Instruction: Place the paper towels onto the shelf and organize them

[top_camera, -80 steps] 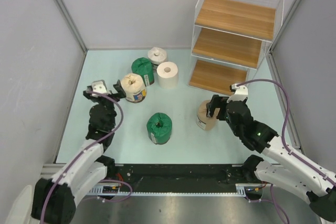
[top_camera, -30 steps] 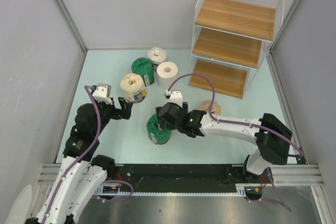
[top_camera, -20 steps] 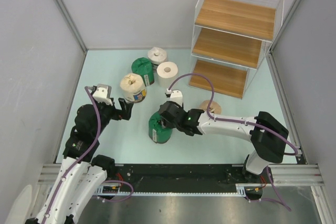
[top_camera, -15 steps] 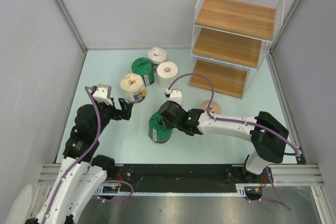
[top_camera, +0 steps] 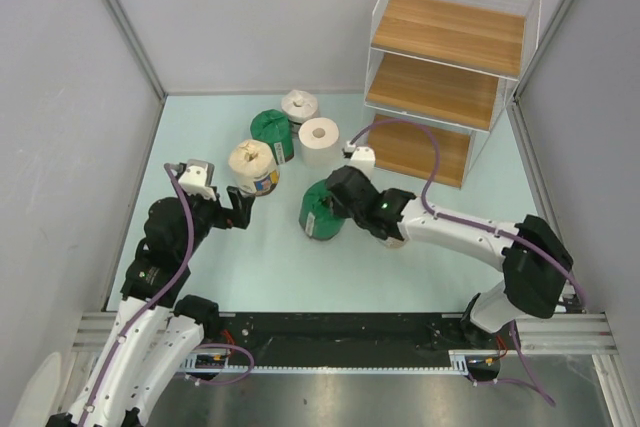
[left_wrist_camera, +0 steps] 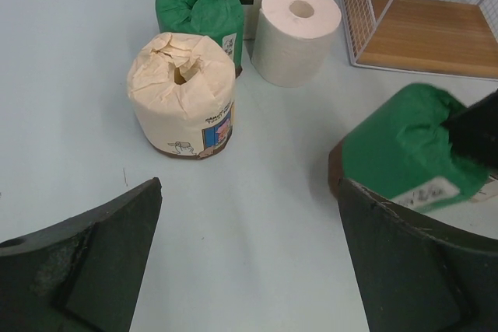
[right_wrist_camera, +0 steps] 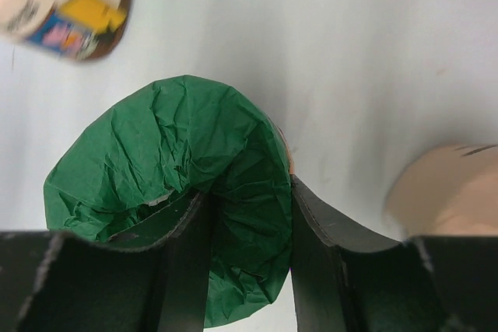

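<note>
One crinkled green-wrapped roll (right_wrist_camera: 140,169) sits pinched in the right claw (right_wrist_camera: 245,215).

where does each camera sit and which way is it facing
top external: above and behind the bases, looking down at table and shelf; left arm and right arm show
left wrist: low on the left arm, facing the cream roll; the open left end effector frames the bottom
right wrist: on the right arm, looking down; the right end effector is shut on the held green roll
shared: the held green roll appears in all three
</note>
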